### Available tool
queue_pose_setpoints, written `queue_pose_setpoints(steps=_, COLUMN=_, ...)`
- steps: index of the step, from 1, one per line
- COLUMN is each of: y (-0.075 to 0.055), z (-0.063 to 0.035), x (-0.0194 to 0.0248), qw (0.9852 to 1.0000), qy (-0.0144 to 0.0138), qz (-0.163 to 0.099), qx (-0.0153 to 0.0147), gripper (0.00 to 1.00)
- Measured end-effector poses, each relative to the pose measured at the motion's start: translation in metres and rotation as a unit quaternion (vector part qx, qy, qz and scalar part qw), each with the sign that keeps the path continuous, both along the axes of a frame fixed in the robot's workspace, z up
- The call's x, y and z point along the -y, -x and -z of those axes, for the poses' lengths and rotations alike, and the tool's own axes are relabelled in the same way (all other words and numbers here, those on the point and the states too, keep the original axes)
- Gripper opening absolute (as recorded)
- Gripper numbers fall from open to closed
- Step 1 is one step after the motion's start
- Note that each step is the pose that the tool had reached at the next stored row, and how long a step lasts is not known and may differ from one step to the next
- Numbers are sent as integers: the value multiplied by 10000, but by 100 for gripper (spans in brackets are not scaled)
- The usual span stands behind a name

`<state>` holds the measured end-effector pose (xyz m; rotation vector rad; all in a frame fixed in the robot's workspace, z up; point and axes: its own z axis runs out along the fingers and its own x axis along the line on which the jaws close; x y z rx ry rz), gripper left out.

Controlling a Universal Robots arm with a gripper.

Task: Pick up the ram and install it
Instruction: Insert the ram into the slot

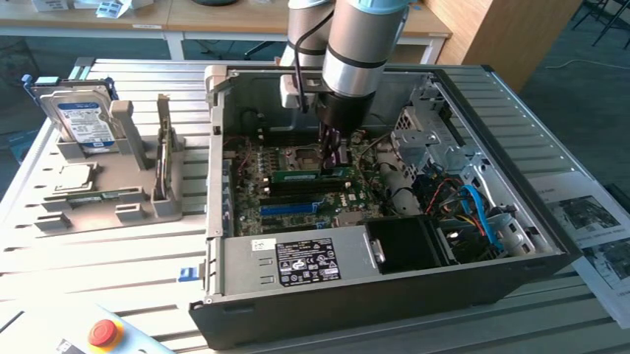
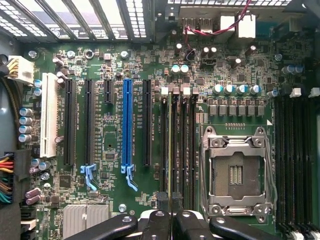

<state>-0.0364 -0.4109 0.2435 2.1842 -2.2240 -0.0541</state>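
On the exterior view's left a hard drive (image 1: pixel 81 122) stands in its holder (image 1: pixel 118 203); inside the open computer case (image 1: pixel 394 295) I have the ram (image 1: pixel 307 176), a green stick, edge-down at the memory slots (image 2: pixel 182 150), the gripper (image 1: pixel 335 158) clamped on it; seating it well, I judge, calls for a level stick, aligned with its slot, pressed straight down; the CPU socket (image 2: pixel 236 172) lies just beside.
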Motion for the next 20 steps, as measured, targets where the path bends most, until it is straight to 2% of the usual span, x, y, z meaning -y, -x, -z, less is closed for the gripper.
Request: queue_pose_setpoints(steps=20, y=1, z=52, x=3, qw=10000, qy=-1, qz=-6, qx=1, gripper=12)
